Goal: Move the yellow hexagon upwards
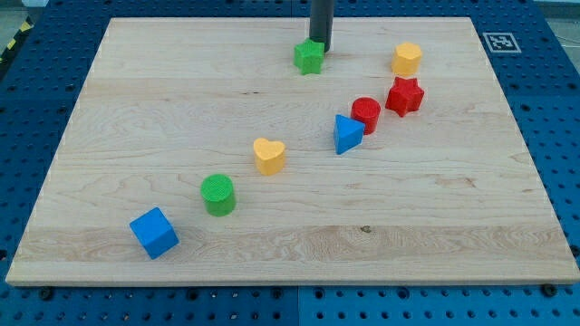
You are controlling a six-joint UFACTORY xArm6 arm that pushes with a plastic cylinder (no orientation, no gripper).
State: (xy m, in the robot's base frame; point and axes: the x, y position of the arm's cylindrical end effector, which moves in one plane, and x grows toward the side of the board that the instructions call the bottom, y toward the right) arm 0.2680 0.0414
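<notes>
Currently my tip (322,48) rests against the green star (310,57), at its upper right; no jaws fitted, so no state to report. Yellow hexagon (407,59) sits well to the tip's right, above the red star (404,96). Recommend circling below it between those two, then pushing straight up the counter (136,109)

No readable words, numbers or brand names anywhere. Only sign: a small black-and-white square fiducial marker (500,42), QR-like pattern, on a white patch just off the top-right corner of the wooden tabletop (136,118). Pattern too small to decode. Blocks and rod carry no labels. Yellow-black hazard stripe at the view's top-left edge, no txt on it.
</notes>
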